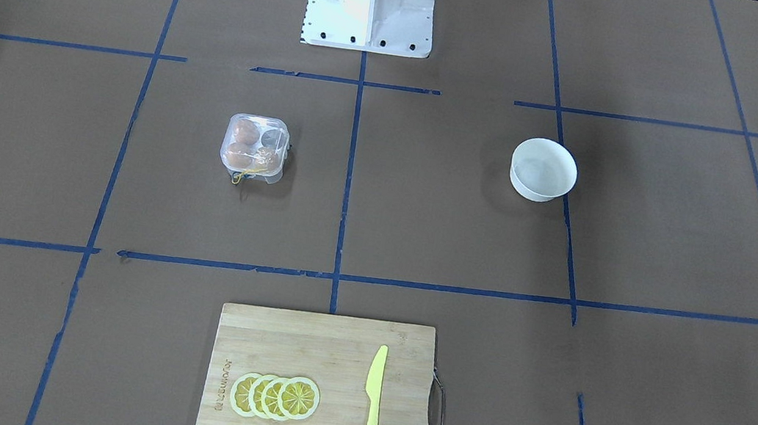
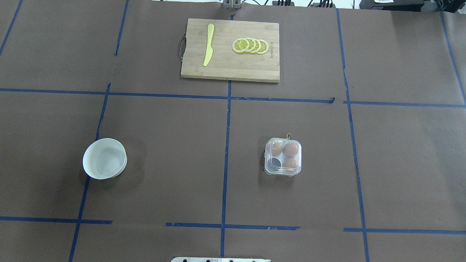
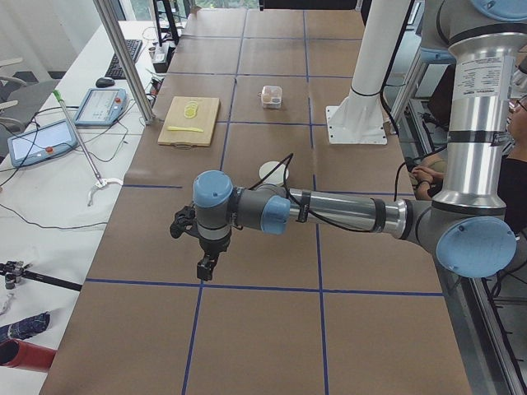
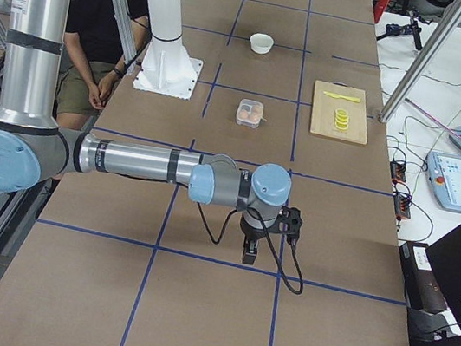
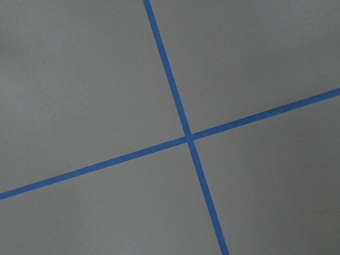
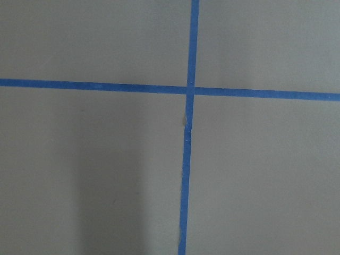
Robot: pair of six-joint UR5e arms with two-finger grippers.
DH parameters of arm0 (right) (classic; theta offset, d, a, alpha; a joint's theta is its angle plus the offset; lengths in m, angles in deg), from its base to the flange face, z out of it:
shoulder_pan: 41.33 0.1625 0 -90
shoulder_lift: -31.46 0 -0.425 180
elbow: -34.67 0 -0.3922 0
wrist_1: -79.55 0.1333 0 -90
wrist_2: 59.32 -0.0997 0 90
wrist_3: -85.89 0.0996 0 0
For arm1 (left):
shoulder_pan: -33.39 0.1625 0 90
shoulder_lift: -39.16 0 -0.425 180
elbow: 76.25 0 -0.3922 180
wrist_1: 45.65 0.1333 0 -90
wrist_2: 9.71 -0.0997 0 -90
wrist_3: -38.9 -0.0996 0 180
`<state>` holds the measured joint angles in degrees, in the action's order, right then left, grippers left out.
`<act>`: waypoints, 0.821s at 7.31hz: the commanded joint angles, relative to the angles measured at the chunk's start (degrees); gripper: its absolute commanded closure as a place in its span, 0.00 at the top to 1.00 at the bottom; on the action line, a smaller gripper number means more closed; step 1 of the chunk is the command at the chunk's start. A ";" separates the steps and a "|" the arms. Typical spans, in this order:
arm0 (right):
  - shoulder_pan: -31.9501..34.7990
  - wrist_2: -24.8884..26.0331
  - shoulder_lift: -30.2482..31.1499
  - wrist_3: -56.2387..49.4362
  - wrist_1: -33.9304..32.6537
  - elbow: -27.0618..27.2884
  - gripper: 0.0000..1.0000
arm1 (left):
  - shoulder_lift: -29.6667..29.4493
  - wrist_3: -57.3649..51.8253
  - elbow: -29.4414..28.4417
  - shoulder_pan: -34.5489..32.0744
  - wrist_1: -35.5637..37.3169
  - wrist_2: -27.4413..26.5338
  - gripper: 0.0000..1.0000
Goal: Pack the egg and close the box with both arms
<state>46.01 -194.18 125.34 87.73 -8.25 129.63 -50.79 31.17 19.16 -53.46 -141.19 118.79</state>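
The box (image 2: 283, 156), three eggs (image 2: 290, 149) inside, sits right of centre; left gripper (image 3: 204, 267) and right gripper (image 4: 250, 252) hang over the table ends, how open I cannot tell

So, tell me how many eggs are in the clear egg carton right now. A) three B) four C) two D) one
A: the overhead view shows three orange-brown eggs in the egg carton, while the fourth cell looks dark and empty.
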 commanded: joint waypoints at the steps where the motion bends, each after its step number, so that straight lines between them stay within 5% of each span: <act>1: 1.26 -1.38 0.26 -0.87 2.28 -0.57 1.00 | 0.91 0.00 -0.05 -0.07 0.08 0.09 1.00; 6: 2.93 -1.64 -0.01 -0.08 1.32 1.28 1.00 | 1.71 0.17 0.03 -0.07 3.15 3.07 1.00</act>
<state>48.81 -195.55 125.21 87.59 -6.52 131.03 -49.05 31.31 19.13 -53.56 -139.51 120.70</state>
